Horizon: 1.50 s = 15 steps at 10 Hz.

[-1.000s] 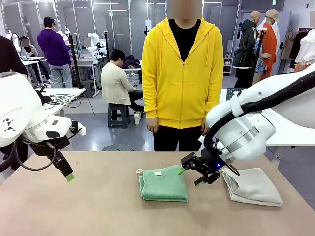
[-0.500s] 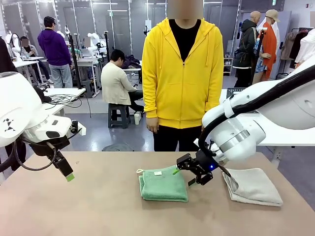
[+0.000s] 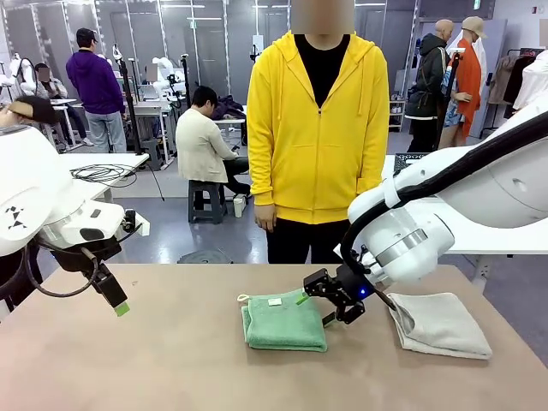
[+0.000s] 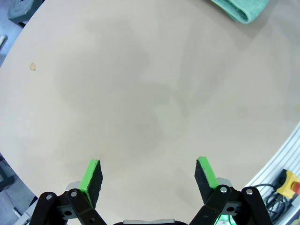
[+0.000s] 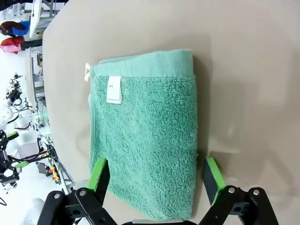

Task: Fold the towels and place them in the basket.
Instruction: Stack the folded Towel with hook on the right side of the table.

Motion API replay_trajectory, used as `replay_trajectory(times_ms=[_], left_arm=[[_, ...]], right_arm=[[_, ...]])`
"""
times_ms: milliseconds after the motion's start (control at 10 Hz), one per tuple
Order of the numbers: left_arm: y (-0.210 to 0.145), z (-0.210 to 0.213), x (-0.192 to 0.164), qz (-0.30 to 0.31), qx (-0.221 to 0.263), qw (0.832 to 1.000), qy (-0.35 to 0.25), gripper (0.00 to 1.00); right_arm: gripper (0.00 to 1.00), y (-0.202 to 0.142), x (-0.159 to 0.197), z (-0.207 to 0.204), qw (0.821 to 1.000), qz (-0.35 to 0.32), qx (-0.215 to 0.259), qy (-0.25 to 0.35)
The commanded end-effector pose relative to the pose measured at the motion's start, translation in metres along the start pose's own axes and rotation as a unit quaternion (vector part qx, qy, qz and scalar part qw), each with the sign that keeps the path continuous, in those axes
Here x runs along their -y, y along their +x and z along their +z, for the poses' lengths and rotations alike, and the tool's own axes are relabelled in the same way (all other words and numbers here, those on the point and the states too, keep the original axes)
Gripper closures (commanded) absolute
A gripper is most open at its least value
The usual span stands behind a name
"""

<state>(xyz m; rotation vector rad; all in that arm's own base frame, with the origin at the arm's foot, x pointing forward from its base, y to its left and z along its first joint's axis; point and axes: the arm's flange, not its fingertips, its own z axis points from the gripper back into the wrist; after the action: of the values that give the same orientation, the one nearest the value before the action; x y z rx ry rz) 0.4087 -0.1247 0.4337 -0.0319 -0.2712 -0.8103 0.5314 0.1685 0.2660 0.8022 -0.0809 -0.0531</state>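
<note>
Green towel (image 3: 284,322) lies folded at table (image 3: 171,360) centre, white tag up; off-white towel (image 3: 438,324) folded at its 3 o'clock, apart. I see my right gripper (image 3: 324,302) at the green towel's 3 o'clock edge, jaws spread astride it. Left gripper (image 4: 149,176) hovers over bare tabletop at 9 o'clock, jaws spread, empty.

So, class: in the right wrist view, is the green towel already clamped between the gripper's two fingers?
No. The right gripper hangs open above the folded green towel, its fingers spread apart over the towel's edges.
</note>
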Motion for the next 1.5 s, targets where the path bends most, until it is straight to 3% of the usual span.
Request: replay_trajectory(times_ms=[0, 100, 200, 300, 500, 600, 700, 800, 1200, 1400], left_arm=[[0.003, 0.0, -0.001, 0.003, -0.004, 1.0, 0.009, 0.0], [0.003, 0.0, -0.001, 0.003, -0.004, 1.0, 0.009, 0.0], [0.003, 0.0, -0.001, 0.003, -0.004, 1.0, 0.009, 0.0], [0.003, 0.0, -0.001, 0.003, -0.004, 1.0, 0.009, 0.0], [0.003, 0.0, -0.001, 0.003, -0.004, 1.0, 0.009, 0.0], [0.003, 0.0, -0.001, 0.003, -0.004, 1.0, 0.009, 0.0], [0.003, 0.0, -0.001, 0.003, -0.004, 1.0, 0.009, 0.0], [0.003, 0.0, -0.001, 0.003, -0.004, 1.0, 0.009, 0.0], [0.003, 0.0, -0.001, 0.003, -0.004, 1.0, 0.009, 0.0], [0.003, 0.0, -0.001, 0.003, -0.004, 1.0, 0.009, 0.0]], right_arm=[[0.08, 0.006, 0.0, -0.009, 1.0, 0.002, 0.003, 0.023], [0.59, 0.008, -0.003, -0.012, 1.0, 0.003, 0.0, 0.024], [0.68, 0.011, -0.005, -0.014, 1.0, 0.001, -0.003, 0.021], [1.0, 0.012, -0.006, -0.017, 1.0, 0.001, -0.006, 0.02], [1.0, 0.012, -0.004, -0.019, 1.0, -0.003, -0.006, 0.021], [0.88, 0.011, -0.004, -0.019, 1.0, -0.004, -0.004, 0.02], [0.98, 0.009, -0.006, -0.02, 1.0, -0.003, -0.003, 0.019], [1.0, 0.006, -0.008, -0.019, 1.0, -0.003, 0.001, 0.016], [1.0, -0.008, -0.021, -0.022, 1.0, -0.016, 0.018, -0.001], [1.0, 0.004, -0.012, -0.019, 1.0, 0.002, -0.002, 0.009]])
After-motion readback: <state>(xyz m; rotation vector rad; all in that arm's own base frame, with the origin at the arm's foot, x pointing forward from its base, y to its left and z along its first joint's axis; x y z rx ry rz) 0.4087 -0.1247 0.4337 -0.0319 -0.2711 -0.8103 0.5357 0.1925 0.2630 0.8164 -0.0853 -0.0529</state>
